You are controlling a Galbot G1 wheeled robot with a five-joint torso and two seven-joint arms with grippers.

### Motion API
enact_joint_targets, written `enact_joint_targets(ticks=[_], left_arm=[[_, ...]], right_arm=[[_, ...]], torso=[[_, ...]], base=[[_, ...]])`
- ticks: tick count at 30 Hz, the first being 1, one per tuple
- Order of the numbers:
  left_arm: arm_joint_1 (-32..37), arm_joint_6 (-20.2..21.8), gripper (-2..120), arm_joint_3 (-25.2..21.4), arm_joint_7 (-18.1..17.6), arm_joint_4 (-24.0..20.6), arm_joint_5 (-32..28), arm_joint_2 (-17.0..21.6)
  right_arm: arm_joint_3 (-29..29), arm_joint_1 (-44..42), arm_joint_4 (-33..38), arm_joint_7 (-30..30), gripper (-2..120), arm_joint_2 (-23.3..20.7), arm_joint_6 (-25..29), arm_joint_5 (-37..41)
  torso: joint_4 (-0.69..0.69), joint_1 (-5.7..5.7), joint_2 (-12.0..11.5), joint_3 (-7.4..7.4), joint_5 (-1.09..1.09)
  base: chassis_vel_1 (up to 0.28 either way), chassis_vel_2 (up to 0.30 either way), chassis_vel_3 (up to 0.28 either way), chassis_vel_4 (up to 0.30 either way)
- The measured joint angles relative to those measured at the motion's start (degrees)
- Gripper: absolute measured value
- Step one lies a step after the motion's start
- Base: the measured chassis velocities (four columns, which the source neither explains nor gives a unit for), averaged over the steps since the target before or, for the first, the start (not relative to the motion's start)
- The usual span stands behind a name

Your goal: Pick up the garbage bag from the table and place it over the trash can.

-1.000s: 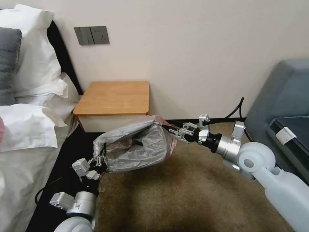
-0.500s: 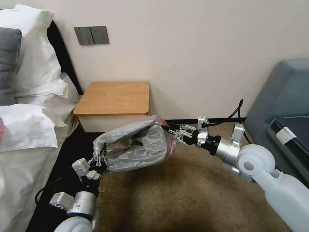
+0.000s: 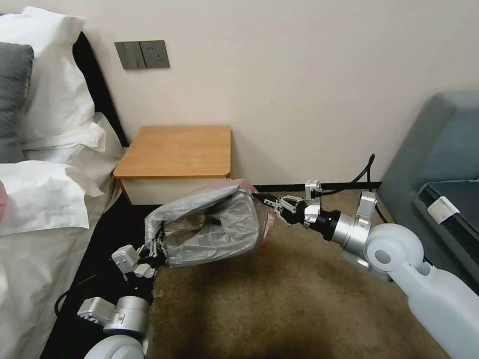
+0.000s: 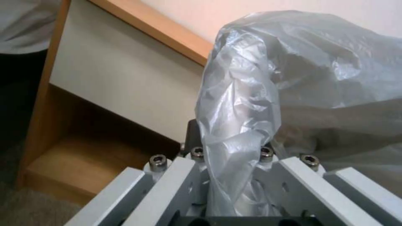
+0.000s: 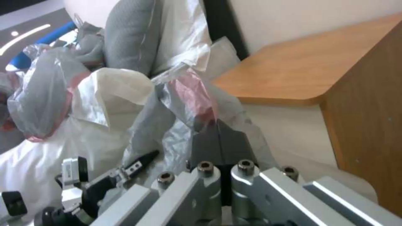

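The garbage bag [image 3: 214, 224] hangs stretched open, grey and crinkled with a pinkish-red rim, just in front of the table [image 3: 177, 149] and low over the carpet. My left gripper [image 3: 155, 247] is shut on the bag's near-left edge; in the left wrist view the plastic [image 4: 301, 62] runs down between the fingers of that gripper [image 4: 230, 150]. My right gripper [image 3: 259, 198] is shut on the far-right rim. In the right wrist view its dark fingertips [image 5: 218, 135] pinch the pink-edged plastic [image 5: 180, 103] beside the table top [image 5: 293, 72]. The trash can is hidden.
A bed with white pillows [image 3: 45, 199] runs along the left. A grey sofa [image 3: 439, 149] stands at the right, and a black cable [image 3: 361, 174] loops from my right gripper's wrist. Brown carpet [image 3: 279, 299] spreads in front.
My right arm has edged left and slightly up toward the bag, and its gripper has just shut on the rim. The left gripper and the bag have hardly moved.
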Motion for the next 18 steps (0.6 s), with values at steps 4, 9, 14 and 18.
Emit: enact_joint_targets(ticks=[4, 9, 14, 18], left_arm=[[0.1, 0.0, 5, 0.1, 0.1, 0.1, 0.2, -0.1], [0.3, -0.2, 5, 0.3, 0.6, 0.5, 1.4, -0.3], [0.6, -0.7, 5, 0.9, 1.2, 0.6, 2.6, -0.5], [0.9, -1.0, 5, 1.1, 1.6, 0.6, 3.3, -0.6]], right_arm=[[-0.1, 0.7, 0.1, 0.9, 0, 0.7, 0.1, 0.6], [-0.3, 1.9, 0.3, 2.8, 0, 1.7, 0.2, 2.0], [-1.4, 3.1, -1.6, 4.7, 0, 2.6, 0.2, 1.8], [-1.9, 3.6, -2.7, 5.3, 0, 3.0, 0.2, 0.7]], torso=[[0.0, 0.0, 0.0, 0.0, 0.0], [0.0, 0.0, 0.0, 0.0, 0.0], [0.0, 0.0, 0.0, 0.0, 0.0], [0.0, 0.0, 0.0, 0.0, 0.0]], base=[[0.0, 0.0, 0.0, 0.0], [0.0, 0.0, 0.0, 0.0], [0.0, 0.0, 0.0, 0.0], [0.0, 0.0, 0.0, 0.0]])
